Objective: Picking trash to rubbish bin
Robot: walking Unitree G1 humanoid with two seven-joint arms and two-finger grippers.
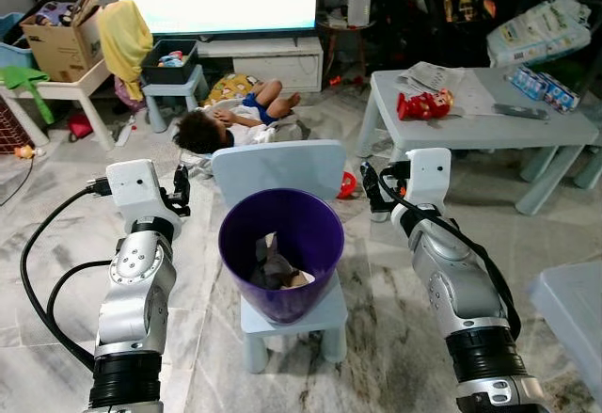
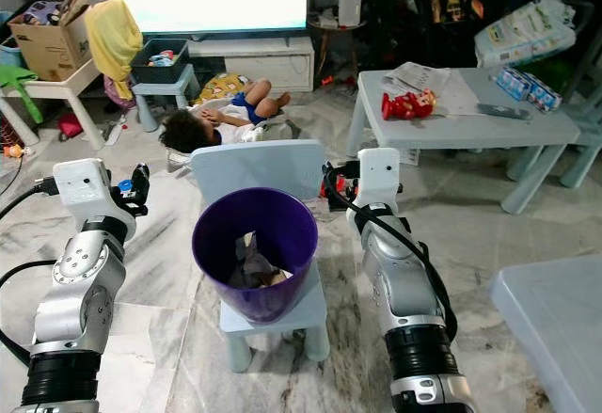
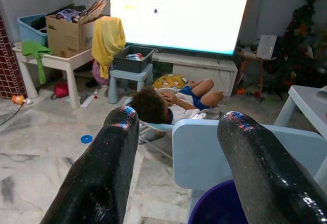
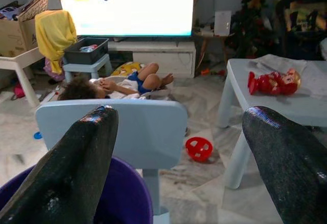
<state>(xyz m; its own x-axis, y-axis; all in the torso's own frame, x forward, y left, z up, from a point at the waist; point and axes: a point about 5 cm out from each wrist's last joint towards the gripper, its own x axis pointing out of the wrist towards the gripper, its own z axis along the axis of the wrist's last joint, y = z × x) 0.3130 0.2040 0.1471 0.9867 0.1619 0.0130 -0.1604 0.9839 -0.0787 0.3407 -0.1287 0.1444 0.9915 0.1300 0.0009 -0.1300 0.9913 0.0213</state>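
A purple rubbish bin (image 1: pixel 320 234) stands on the seat of a small pale blue chair (image 1: pixel 277 166) right in front of me. Crumpled paper trash (image 1: pixel 273 267) lies at its bottom. My left gripper (image 1: pixel 181 192) hovers just left of the bin's rim, open, with nothing between its black fingers (image 3: pixel 97 178). On the other side of the bin my right gripper (image 1: pixel 372 191) is held at the same height, also open and empty; its fingers (image 4: pixel 76 173) frame the chair back and the bin's rim.
A person (image 1: pixel 235 117) lies on the floor just behind the chair. A grey table (image 1: pixel 480 121) with a red toy (image 1: pixel 423 104) and papers stands at the right. A red object (image 1: pixel 348 185) lies on the floor. Another pale table's corner (image 1: pixel 574 309) is near right.
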